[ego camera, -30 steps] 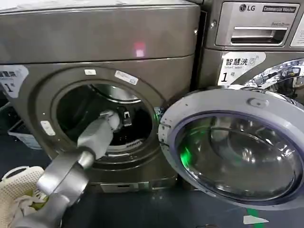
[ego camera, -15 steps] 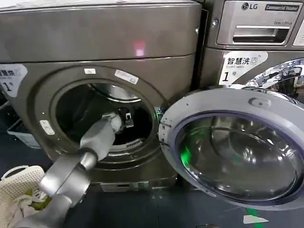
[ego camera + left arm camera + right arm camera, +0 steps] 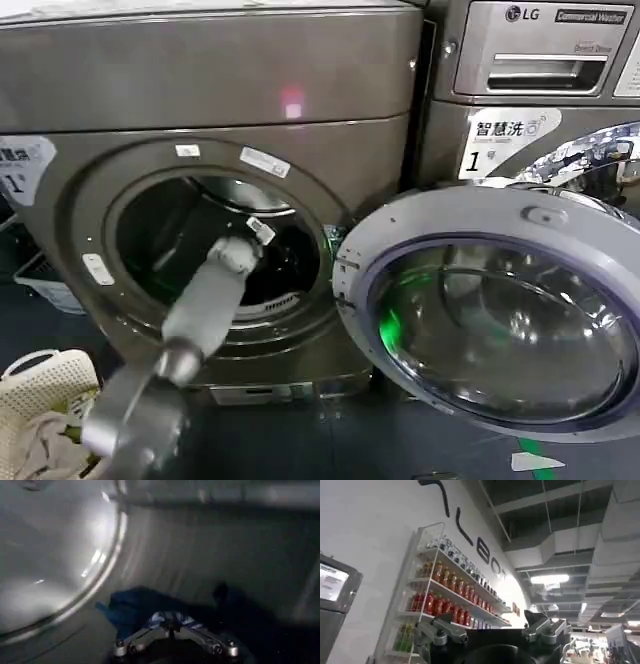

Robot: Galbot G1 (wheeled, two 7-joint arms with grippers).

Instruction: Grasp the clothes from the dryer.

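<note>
Landmark = dryer (image 3: pixel 215 75), the bronze-grey front-loader w/ round porthole. Just left of and below it, a white basket (image 3: pixel 45 385) w/ pale cloth sits on the floor. Left arm runs up from there thru the porthole; left gripper (image 3: pixel 172 639) is inside the drum, jaws shut, pointed at the clothes (image 3: pixel 137 607) – a dark blue bundle being lifted off the drum floor right at the jaws, pinched by them as far as I can tell. Right of the porthole the dryer door (image 3: pixel 500 310) hangs swung open; beyond it, the silver LG machine (image 3: pixel 535 60). Right gripper (image 3: pixel 492 630) is parked away from the dryer, aimed up toward a shelf of bottles (image 3: pixel 452 597), jaws wide, holding nothing. Risks, judged: jaws may have only a fold, so the bundle slips on the way out; going too deep could scrape jaws on the drum wall. Porthole rim sits close round the forearm, so little side room; straight-back pull looks clearest, door well off to the right.
</note>
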